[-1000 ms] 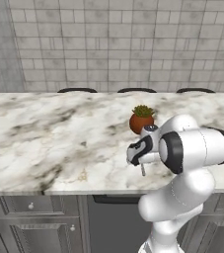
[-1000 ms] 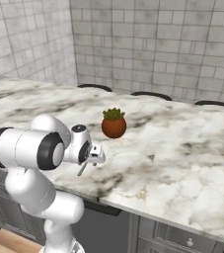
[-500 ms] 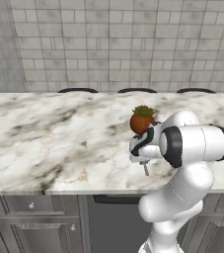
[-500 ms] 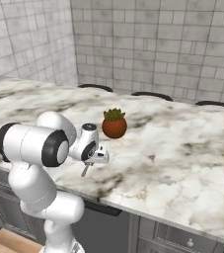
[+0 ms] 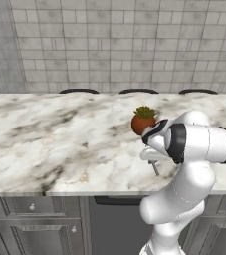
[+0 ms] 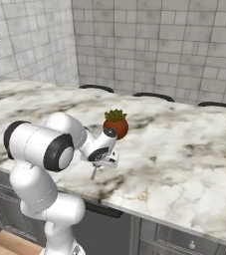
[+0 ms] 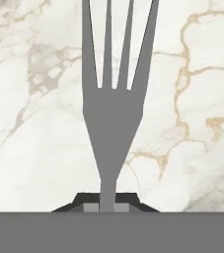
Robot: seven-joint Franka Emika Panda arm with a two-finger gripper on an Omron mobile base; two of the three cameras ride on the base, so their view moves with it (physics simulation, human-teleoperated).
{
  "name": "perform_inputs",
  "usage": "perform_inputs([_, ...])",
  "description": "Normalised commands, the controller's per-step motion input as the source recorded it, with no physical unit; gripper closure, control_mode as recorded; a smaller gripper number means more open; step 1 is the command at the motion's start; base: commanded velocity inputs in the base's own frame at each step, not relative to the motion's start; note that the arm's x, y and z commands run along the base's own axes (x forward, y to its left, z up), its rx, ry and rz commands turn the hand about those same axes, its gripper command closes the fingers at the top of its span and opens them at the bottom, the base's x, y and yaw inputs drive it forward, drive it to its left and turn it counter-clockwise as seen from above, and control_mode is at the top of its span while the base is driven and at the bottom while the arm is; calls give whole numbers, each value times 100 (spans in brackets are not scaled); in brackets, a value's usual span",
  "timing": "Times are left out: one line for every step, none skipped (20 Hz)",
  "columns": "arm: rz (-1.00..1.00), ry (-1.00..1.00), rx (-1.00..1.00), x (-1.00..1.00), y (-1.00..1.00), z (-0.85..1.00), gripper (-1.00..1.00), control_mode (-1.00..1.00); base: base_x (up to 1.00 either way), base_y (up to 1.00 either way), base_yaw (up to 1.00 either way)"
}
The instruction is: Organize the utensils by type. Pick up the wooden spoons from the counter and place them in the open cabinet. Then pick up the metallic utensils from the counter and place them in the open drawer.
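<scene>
Since a second ago, both base views are showing the gripper carried a little toward the potted plant, with the arm's big elbow joint swung along behind it, while the plant and the counter are keeping their places in the picture. No brand, label or writing is showing on anything. In the hand view the jaws are closing on the thin neck of the grey metal fork, the two dark finger tips pressing it from either side just above the bottom of the view, so the gripper is clamped on the fork's handle. The fork is pointing straight away from the hand, its tines spreading toward the top of that view, and white marble with grey and gold-brown veins is lying behind it. In the left base view a short grey stub of the fork is sticking down out of the hand above the counter's front part; in the right base view the same stub is hanging below the gripper, near the front edge of the counter and just in front of the potted plant.
</scene>
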Motion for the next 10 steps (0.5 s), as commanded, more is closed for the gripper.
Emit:
perform_inputs([5, 0, 0, 0, -29, 49, 100, -100, 0, 0, 0])
perform_inputs([9, 0, 0, -1, -31, 75, 100, -100, 0, 0, 0])
perform_inputs([10, 0, 0, -6, -27, 94, 100, -100, 0, 0, 0])
perform_inputs([9, 0, -1, -16, -25, 100, 100, -100, 0, 0, 0])
perform_inputs([4, 0, -1, -11, -24, 100, 100, -100, 0, 0, 0])
perform_inputs([2, 0, -1, -14, -25, 100, 100, -100, 0, 0, 0])
perform_inputs([2, 0, -3, -11, -28, 82, 100, -100, 0, 0, 0])
perform_inputs([0, 0, -5, -15, -32, 68, 100, -100, 0, 0, 0])
perform_inputs([0, -1, -7, -17, -35, 63, 100, -100, 0, 0, 0])
perform_inputs([0, -4, -8, -22, -36, 62, 100, -100, 0, 0, 0])
